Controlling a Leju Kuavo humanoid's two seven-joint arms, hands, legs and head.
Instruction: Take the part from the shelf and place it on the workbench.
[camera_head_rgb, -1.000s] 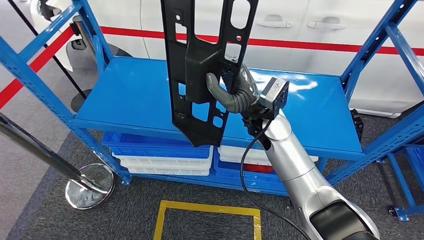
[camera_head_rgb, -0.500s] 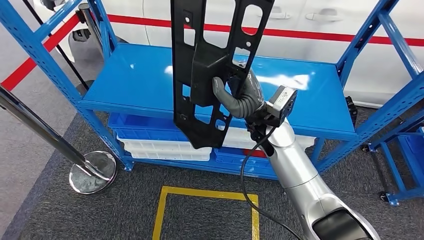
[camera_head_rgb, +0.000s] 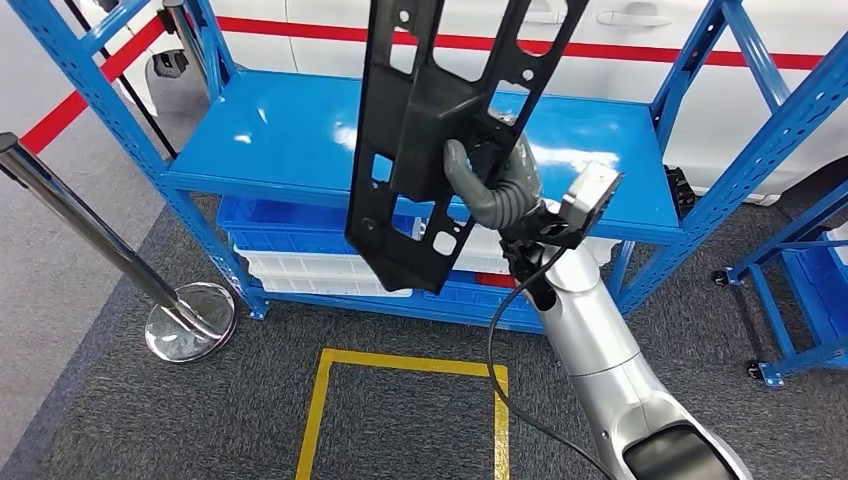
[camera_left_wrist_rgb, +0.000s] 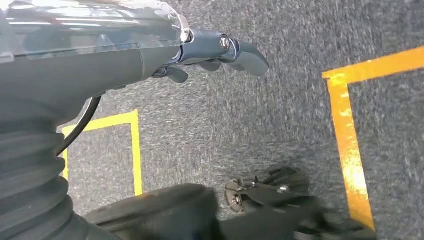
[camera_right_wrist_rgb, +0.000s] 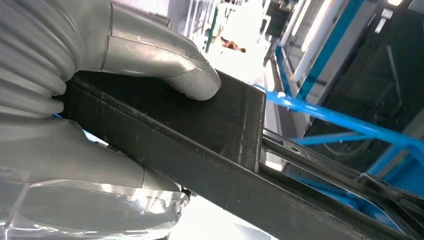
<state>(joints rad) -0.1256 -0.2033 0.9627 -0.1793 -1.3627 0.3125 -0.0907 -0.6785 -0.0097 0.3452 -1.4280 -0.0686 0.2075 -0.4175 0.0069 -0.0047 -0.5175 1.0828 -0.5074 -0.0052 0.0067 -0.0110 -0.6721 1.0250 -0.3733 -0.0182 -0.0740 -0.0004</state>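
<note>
A long black plastic part (camera_head_rgb: 430, 130) with several cut-outs hangs upright in front of the blue shelf (camera_head_rgb: 290, 135). My right hand (camera_head_rgb: 495, 185) grips it near its middle, thumb across its front face. In the right wrist view the grey thumb (camera_right_wrist_rgb: 165, 60) presses on the part's black edge (camera_right_wrist_rgb: 200, 145). My left hand (camera_left_wrist_rgb: 220, 52) hangs over grey carpet, holding nothing, its fingers loosely apart.
Blue shelf posts (camera_head_rgb: 740, 150) stand at both sides, with blue and white bins (camera_head_rgb: 300, 270) on the lower level. A chrome stanchion (camera_head_rgb: 185, 325) stands on the left. A yellow floor square (camera_head_rgb: 400, 400) marks the carpet below. A white car (camera_head_rgb: 650, 40) is behind the shelf.
The whole picture has shifted as the camera drew back from the shelf. The part has risen a little in the view and stays in my right hand's grip.
</note>
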